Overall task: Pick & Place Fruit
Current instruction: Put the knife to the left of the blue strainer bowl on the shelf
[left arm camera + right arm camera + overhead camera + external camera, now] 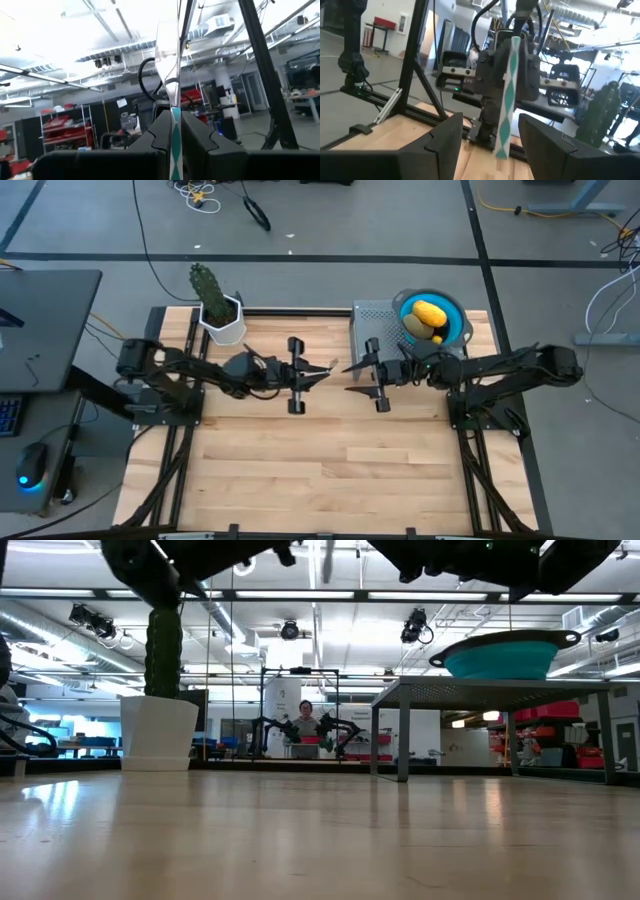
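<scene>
My left gripper (326,370) is above the table's middle, shut on a thin knife with a teal-and-white patterned handle (175,145) and a silver blade (169,55). My right gripper (352,376) faces it from the right, open. In the right wrist view, its two fingers stand on either side of the knife (507,95) and do not touch it. The fruit lies in a blue bowl (452,308) on a grey stand at the far right: a yellow piece (430,313), an olive-green piece (415,327) and a small yellow one (438,337). My left gripper pinches the knife's patterned handle (175,131) between its two fingers, with the narrow edges against the pads. The knife lies across the fingers. Its blade sticks out past them, and the whole knife is lifted clear of the table.
A green cactus (206,285) in a white pot (224,326) stands at the far left. The grey stand (372,320) under the bowl is close behind my right arm. Bare wood lies toward the near edge. A person (305,715) sits far behind the table.
</scene>
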